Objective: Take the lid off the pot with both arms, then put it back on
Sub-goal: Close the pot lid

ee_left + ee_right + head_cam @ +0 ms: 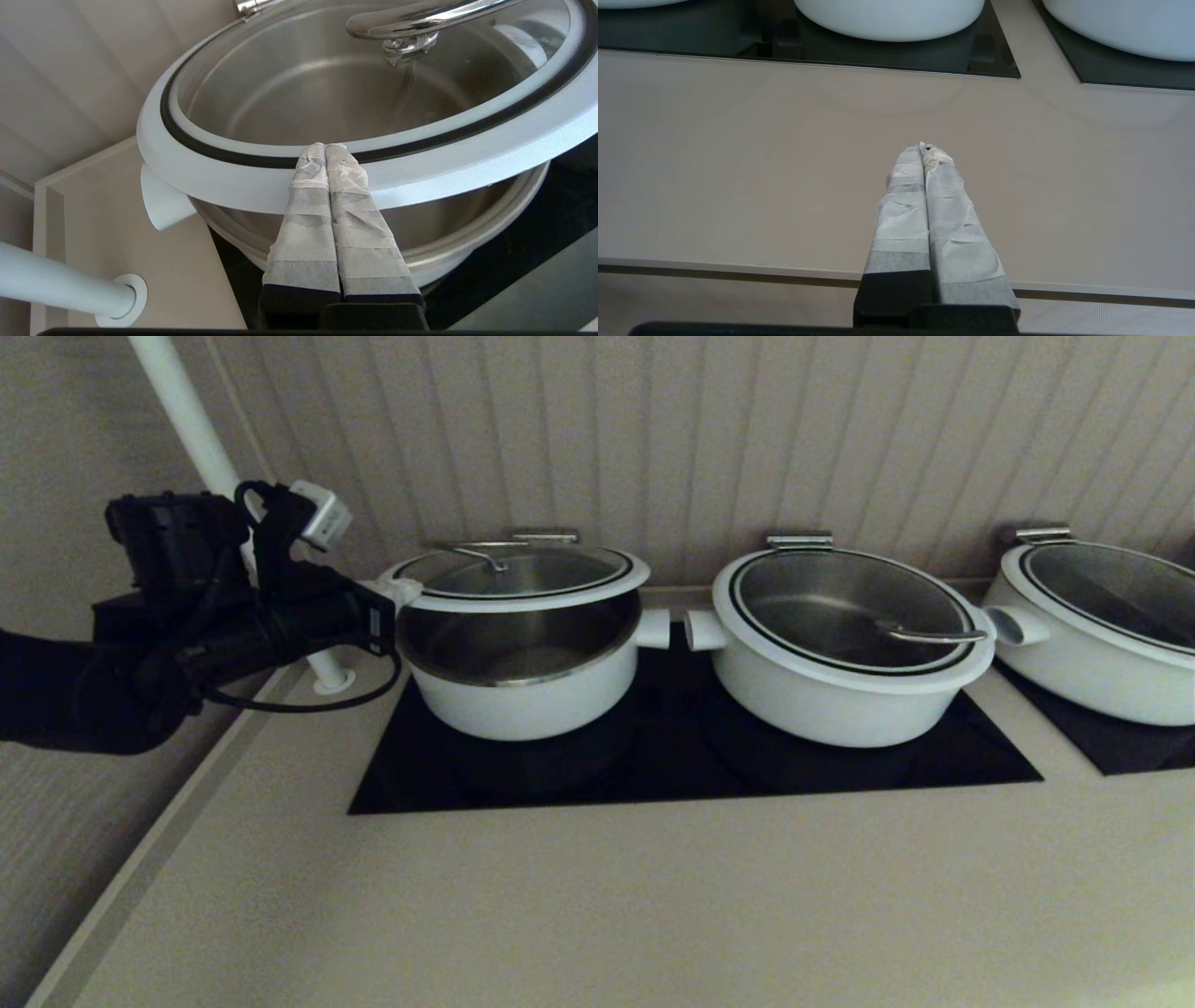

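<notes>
The lid [523,574], glass with a white rim and wire handle, is tilted open over the pot [523,700], its front edge raised, with the steel inside showing in the gap. My left gripper [397,590] is at the lid's left edge. In the left wrist view its fingers are pressed together, and the left gripper [327,147] has its tips lying over the lid's white rim [420,172], not clamped round it. The pot [467,247] is below. What carries the lid does not show. My right gripper [924,148] is shut and empty over the bare counter, out of the head view.
A wider lidded white pot [840,663] stands right of the pot on the black cooktop [934,756]. Another pot [1092,616] is at the far right. A white pole [196,429] rises behind my left arm. The ribbed wall is close behind. The beige counter [597,896] lies in front.
</notes>
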### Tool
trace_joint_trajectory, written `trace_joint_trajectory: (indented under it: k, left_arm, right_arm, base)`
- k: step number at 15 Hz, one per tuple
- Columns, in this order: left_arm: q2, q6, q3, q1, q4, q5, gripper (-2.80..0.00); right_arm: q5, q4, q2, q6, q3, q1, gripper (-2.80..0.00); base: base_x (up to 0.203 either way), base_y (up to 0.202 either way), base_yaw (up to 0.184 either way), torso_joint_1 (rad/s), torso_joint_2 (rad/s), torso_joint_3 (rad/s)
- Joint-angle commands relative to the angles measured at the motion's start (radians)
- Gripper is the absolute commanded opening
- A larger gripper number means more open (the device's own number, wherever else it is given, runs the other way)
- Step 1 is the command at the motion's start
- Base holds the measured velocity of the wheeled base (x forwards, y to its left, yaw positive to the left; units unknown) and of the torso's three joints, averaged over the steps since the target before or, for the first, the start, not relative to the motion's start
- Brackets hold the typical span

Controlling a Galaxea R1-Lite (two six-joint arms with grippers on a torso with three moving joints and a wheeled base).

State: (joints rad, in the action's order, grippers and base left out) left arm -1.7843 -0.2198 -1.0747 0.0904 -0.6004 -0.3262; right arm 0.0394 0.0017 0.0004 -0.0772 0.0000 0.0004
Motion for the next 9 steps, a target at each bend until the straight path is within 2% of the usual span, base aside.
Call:
trace_joint_trajectory:
  k: [1, 9]
  left_arm:
    - [0.000, -0.001, 0.005, 0.000, -0.004, -0.002, -2.80]
    - [0.000, -0.001, 0.070, 0.000, -0.084, -0.002, -2.80]
  right_arm:
    - [0.001, 0.000, 0.000, -0.001, 0.000, 0.001, -2.80]
    - [0.001, 0.000, 0.000, -0.001, 0.000, 0.001, -2.80]
  base:
    - [0.000, 0.000, 0.000, 0.000, 0.00, 0.000]
    - [0.000, 0.000, 0.000, 0.000, 0.00, 0.000]
